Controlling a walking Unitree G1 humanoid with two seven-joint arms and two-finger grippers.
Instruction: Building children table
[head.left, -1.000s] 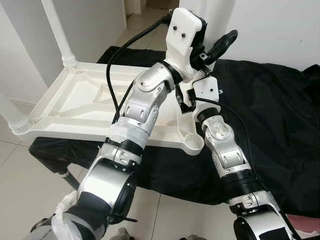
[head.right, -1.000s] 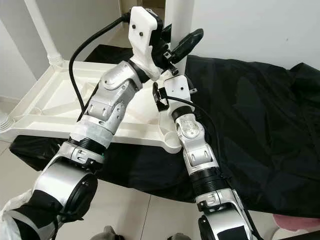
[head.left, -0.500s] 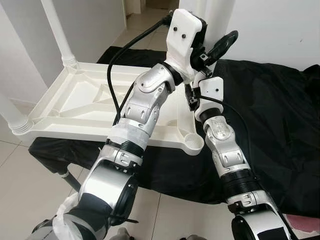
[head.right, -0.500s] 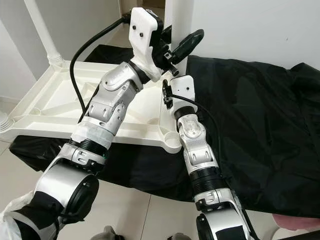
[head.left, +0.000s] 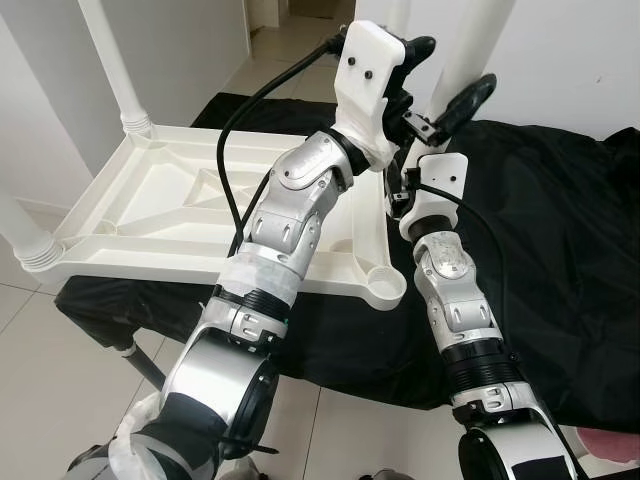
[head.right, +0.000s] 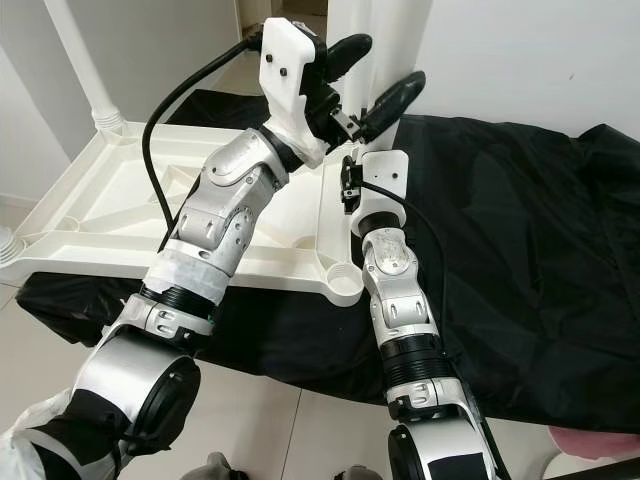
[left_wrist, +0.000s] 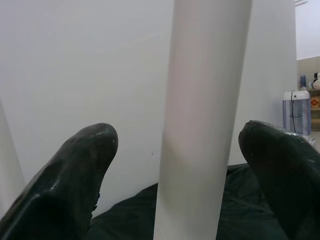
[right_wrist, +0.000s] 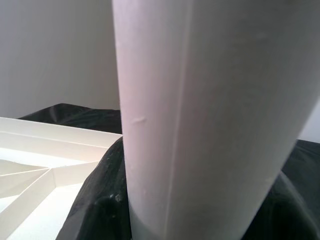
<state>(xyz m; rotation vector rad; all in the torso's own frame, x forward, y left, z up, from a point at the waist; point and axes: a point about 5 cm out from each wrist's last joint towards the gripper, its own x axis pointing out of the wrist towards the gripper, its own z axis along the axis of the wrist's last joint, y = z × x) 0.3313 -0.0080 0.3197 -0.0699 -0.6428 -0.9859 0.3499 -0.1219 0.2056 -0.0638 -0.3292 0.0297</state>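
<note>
The white children's table top (head.left: 150, 215) lies upside down on a black cloth (head.left: 560, 250) that covers the low support beneath it, ribs facing up, with two legs already standing in its far-left (head.left: 112, 62) and near-left (head.left: 22, 225) corners and an empty round socket (head.left: 384, 286) at the near-right corner. At the far-right corner a third white leg (head.right: 352, 30) stands upright, and both arms are raised to a fourth, loose leg nearer by. The left gripper (head.right: 372, 75) has its jaws spread wide on either side of the leg without touching it; the right gripper (head.left: 405, 195) sits lower against the same leg, and I cannot tell how its jaws stand. To do this step well, it seems best to keep the leg plumb over its socket, close the left jaws squarely on the shaft, and press straight down rather than sideways, since a tilt could jam the joint or tip the top. Room is tight: the wall (head.right: 520, 60) lies just behind the leg, and the two forearms come near each other. The cloth reaches out past the top's near edge toward the tiled floor (head.left: 60, 400), and downward force should stay gentle.
</note>
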